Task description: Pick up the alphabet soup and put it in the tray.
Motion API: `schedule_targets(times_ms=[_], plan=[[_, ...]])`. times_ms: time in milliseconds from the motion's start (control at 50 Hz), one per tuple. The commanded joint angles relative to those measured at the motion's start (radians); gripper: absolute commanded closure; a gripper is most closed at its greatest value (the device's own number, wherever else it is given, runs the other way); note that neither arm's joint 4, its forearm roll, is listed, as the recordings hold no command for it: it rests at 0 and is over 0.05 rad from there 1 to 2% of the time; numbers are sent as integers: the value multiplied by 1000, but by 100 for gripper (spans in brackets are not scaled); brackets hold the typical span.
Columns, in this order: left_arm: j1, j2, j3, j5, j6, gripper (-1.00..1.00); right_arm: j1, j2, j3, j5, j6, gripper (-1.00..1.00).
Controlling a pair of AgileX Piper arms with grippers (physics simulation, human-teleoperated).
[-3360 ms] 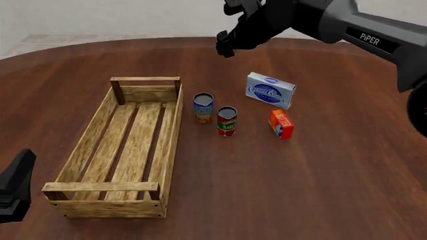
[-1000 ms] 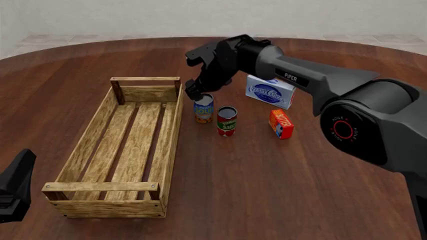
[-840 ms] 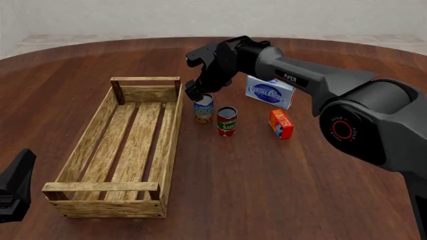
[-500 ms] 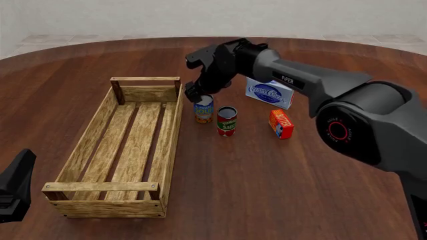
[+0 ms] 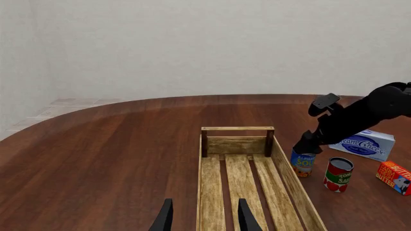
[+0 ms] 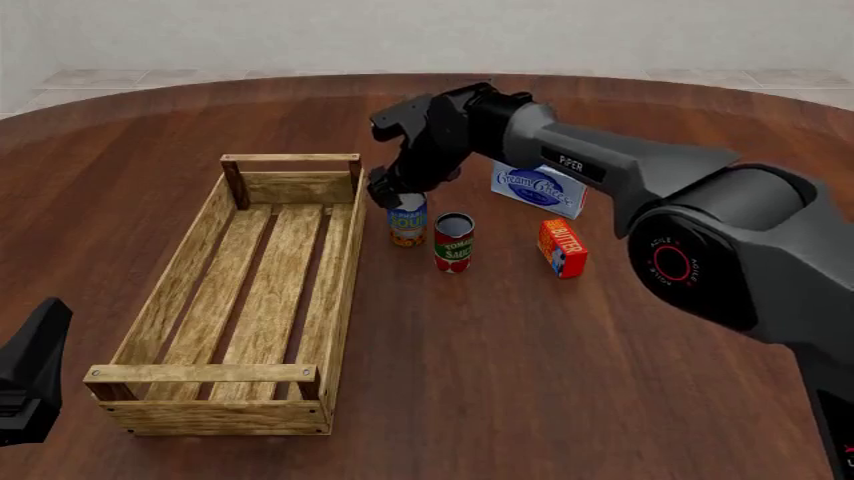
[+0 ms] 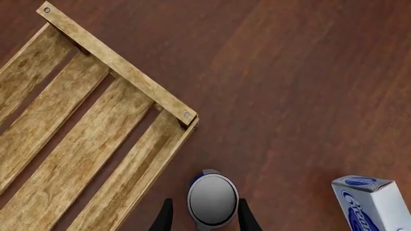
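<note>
At the far left of the front view, the left gripper sits low near the table edge, close beside the tray's near left corner; its wrist camera shows the 2 fingers apart with nothing between them.

Next comes the tray, a long wooden crate lying on the table with bare slats.

Just to the right of the tray's far corner stands the soup can, upright, blue label over an orange band. The right gripper is directly above it. From the right wrist camera, the 2 fingers are spread, one on each side of the can's silver lid, with small gaps showing, so it looks unclamped.

Close to the right of the soup stands a 2nd can with a red and green label, then a white and blue box farther back and a small orange box.

Risks, as I judge them: the gaps beside the lid are thin, so a slightly off-centre descent could land a fingertip on the rim and tip the can. The tray wall is near on one side and the red can on the other; a finger could catch either. A shallow grip could let the smooth tin slip during lifting.
</note>
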Motion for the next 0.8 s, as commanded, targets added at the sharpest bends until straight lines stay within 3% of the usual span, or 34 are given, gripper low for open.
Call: schedule_targets(times_ms=[20, 360, 800], plan=[[0, 0, 0, 0, 0, -100, 1, 3, 3, -7, 12, -100], [0, 0, 0, 0, 0, -100, -18, 15, -23, 4, 3, -100], [0, 0, 0, 0, 0, -100, -7, 27, -25, -3, 37, -100]])
